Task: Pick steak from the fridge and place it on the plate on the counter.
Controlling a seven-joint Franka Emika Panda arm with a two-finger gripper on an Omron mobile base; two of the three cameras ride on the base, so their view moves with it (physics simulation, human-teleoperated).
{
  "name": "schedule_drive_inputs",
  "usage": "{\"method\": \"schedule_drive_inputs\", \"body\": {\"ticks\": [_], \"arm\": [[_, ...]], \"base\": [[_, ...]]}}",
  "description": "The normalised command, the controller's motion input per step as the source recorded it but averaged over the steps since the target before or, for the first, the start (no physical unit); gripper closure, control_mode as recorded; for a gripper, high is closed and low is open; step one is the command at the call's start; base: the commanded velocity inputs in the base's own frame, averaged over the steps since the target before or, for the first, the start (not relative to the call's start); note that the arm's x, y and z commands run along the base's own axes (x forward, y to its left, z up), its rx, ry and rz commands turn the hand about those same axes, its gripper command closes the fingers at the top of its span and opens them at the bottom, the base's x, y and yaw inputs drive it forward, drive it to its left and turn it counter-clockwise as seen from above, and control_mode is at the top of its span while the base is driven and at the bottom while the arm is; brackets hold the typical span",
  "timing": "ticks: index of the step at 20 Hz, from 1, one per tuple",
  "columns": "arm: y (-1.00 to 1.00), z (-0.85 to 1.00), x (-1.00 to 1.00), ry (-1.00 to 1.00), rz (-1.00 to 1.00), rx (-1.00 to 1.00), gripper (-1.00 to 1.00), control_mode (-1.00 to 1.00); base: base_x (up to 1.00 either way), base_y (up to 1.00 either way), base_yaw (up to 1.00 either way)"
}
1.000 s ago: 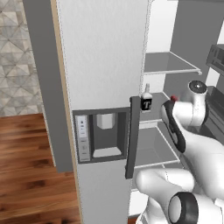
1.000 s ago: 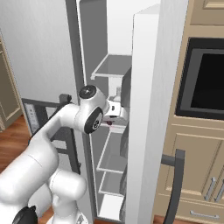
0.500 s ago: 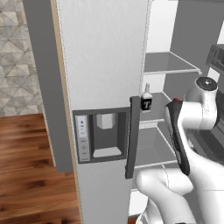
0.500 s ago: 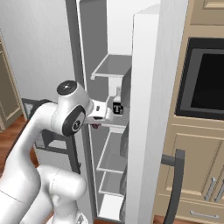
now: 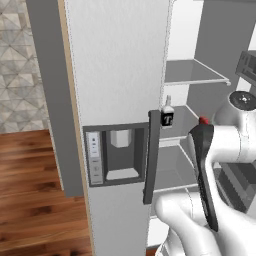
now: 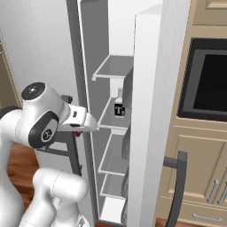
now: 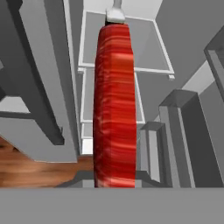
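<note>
My gripper is shut on the steak, a long red marbled slab that runs up the middle of the hand view. A bit of the steak peeks out behind my arm in the left base view. It also shows under the white hand as a small red lump, the steak, in front of the open fridge. The hand hangs just outside the grey shelves, between the closed left door and the open right door. The plate and the counter are out of view.
A dark white-capped bottle marked "T" stands on the middle shelf. The fridge's left door, with dispenser panel and dark handle, stands close on my left. A wall oven and beige drawers lie to the right.
The arm has drawn back out of the fridge, away from the shelf and bottle, carrying the steak with it. The gripper stays shut on it.
</note>
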Motion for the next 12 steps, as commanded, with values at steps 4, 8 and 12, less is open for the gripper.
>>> {"method": "schedule_drive_inputs", "body": {"ticks": [4, 8, 12], "arm": [[0.32, 0.50, -0.43, 0.05, 0.00, 0.00, 1.00, -1.00], [0.17, 0.51, -0.37, 0.05, 0.00, 0.02, 1.00, -1.00], [0.05, 0.28, -0.54, 0.01, 0.00, 0.04, 1.00, -1.00]], "base": [[0.00, 0.00, 0.00], [0.00, 0.00, 0.00], [0.00, 0.00, 0.00]]}}
